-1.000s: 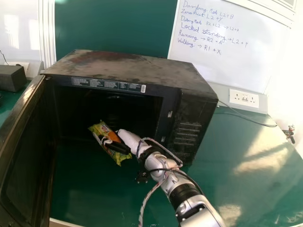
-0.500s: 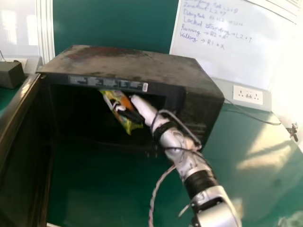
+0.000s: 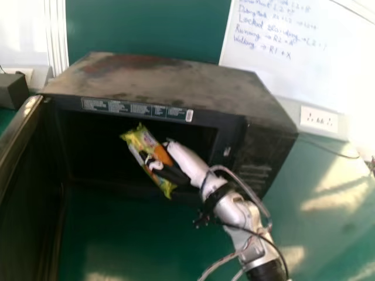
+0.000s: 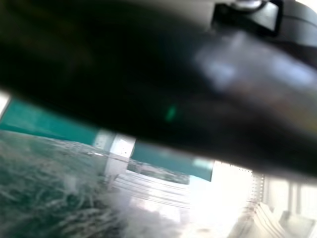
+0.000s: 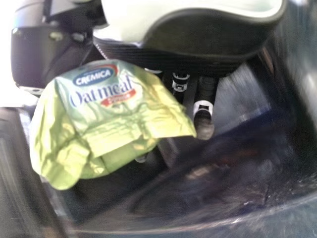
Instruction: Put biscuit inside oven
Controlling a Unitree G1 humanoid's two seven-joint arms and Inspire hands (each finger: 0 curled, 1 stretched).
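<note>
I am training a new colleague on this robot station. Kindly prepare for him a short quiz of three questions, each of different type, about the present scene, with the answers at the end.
1. True or false: The door of the microwave oven is closed.

2. Choose one: What does the robot's right hand hold?
a) a drinking cup
b) a biscuit packet
c) a whiteboard marker

3. Fill in one word: In the head view, the white wall socket is to the ______ of the microwave oven.

Key: 1. False, it stands open; 2. b; 3. right
</note>
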